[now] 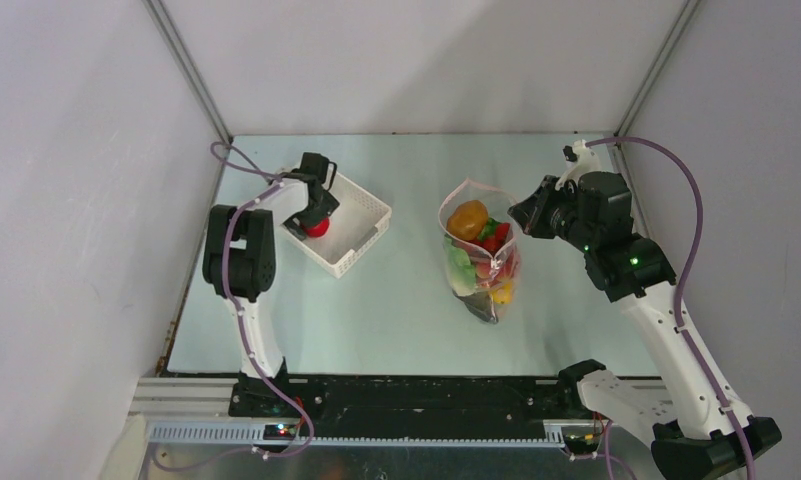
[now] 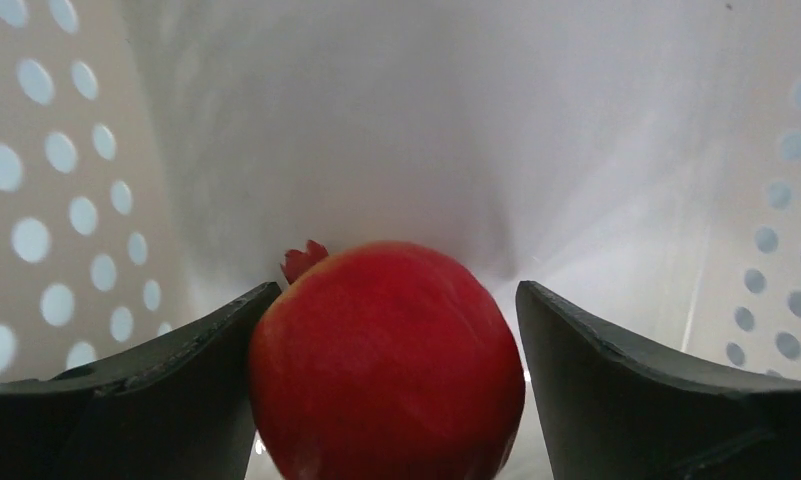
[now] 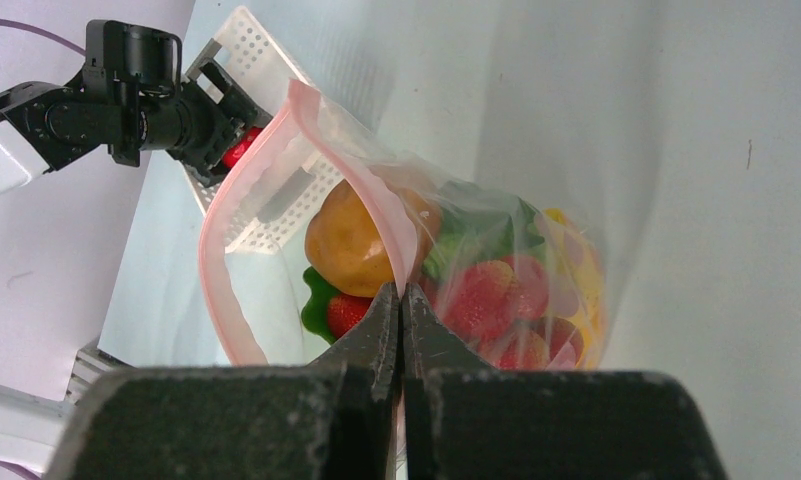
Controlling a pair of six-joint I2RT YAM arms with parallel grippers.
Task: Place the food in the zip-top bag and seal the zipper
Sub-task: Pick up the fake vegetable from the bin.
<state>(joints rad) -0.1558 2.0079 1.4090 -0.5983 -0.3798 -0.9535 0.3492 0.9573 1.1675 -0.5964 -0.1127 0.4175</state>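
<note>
The zip-top bag [image 1: 481, 268] stands in the middle of the table with its mouth open, holding orange [image 1: 467, 220], green, yellow and red toy food. My right gripper [image 3: 401, 290] is shut on the near side of the pink zipper [image 3: 216, 270] and holds the mouth up. Through the clear bag [image 3: 536, 260] I see an orange fruit [image 3: 351, 240] and strawberries [image 3: 486, 290]. My left gripper [image 2: 397, 290] is down in the white basket, open around a red pomegranate [image 2: 386, 360]. Its left finger touches the fruit; the right finger stands a little apart.
The white lattice basket [image 1: 361, 235] sits at the back left, with its perforated walls [image 2: 76, 210] close on both sides of my left gripper. Grey enclosure walls border the table on the left, back and right.
</note>
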